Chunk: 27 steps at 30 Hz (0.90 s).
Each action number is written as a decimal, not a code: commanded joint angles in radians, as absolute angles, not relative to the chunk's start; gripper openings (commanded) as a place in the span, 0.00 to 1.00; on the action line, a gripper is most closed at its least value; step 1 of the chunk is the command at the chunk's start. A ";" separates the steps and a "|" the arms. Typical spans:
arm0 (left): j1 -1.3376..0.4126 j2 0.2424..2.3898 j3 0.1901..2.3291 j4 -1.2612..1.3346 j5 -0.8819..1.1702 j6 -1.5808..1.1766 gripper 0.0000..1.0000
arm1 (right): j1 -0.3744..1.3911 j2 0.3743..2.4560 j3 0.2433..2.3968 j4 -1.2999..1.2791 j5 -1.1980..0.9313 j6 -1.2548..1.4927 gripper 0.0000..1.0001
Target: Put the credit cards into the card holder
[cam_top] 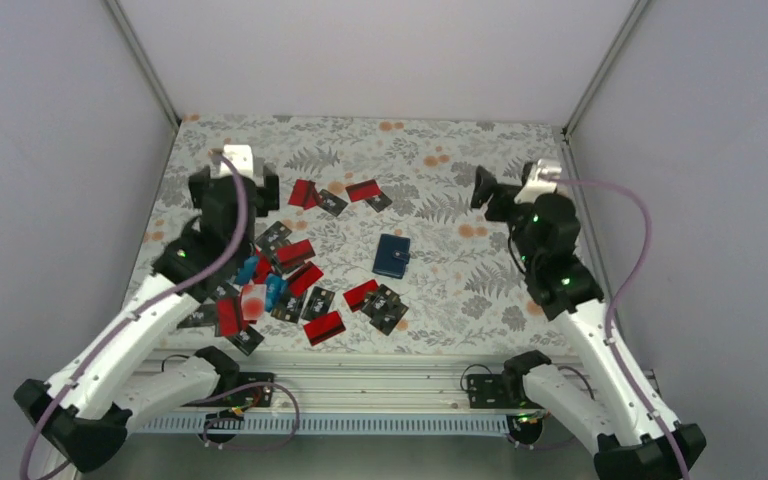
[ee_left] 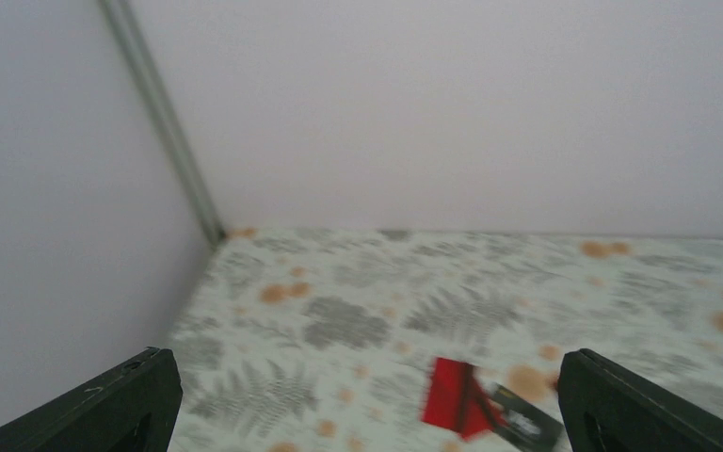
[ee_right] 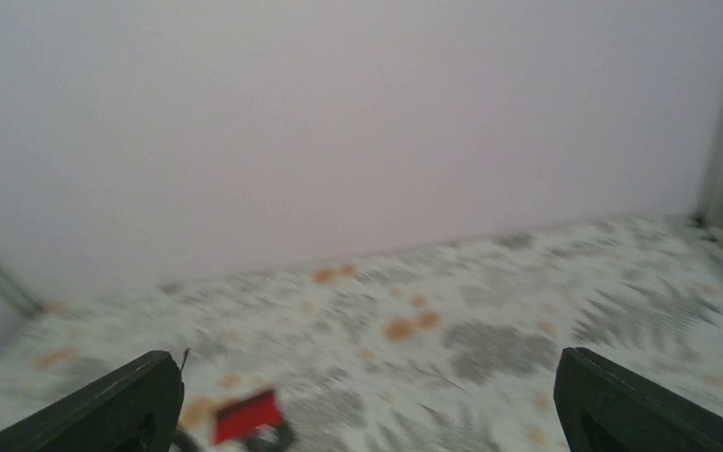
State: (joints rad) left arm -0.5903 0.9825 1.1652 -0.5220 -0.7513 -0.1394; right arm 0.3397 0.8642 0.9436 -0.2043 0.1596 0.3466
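Observation:
The dark blue card holder (cam_top: 392,256) lies closed on the patterned table, right of centre. Several credit cards, mostly red with a black end, are scattered to its left and in front, such as one red card (cam_top: 325,328), a pair further back (cam_top: 303,193) and another (cam_top: 364,190). My left gripper (cam_top: 235,187) hovers open over the back left of the table, and a red card (ee_left: 457,400) shows low between its fingers (ee_left: 132,405). My right gripper (cam_top: 518,192) is open at the back right, away from the holder. A red card (ee_right: 245,414) shows blurred at lower left in its view.
Grey walls close in the table on the left, back and right, with metal corner posts (cam_top: 145,60). A few teal and blue cards (cam_top: 272,288) lie in the pile under the left arm. Bare patterned cloth (cam_top: 460,300) lies between the holder and the right arm.

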 commanded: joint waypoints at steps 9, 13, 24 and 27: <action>-0.264 0.881 0.442 0.299 -0.350 0.033 1.00 | 0.257 1.026 0.579 0.185 0.382 0.108 1.00; -0.170 0.981 0.371 0.428 -0.310 0.008 1.00 | 0.212 1.108 0.496 0.353 0.347 0.051 1.00; -0.073 1.296 0.215 0.966 -0.210 0.043 1.00 | 0.067 1.368 0.355 0.833 0.040 0.026 1.00; -0.065 1.391 0.277 1.003 -0.166 0.112 1.00 | 0.045 1.409 0.361 0.917 0.001 -0.002 1.00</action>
State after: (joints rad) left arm -0.0818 1.3029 0.2192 0.7841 -0.2707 0.0628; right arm 0.0731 1.3762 0.3511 0.6689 0.0895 0.0448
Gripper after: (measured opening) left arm 0.998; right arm 0.998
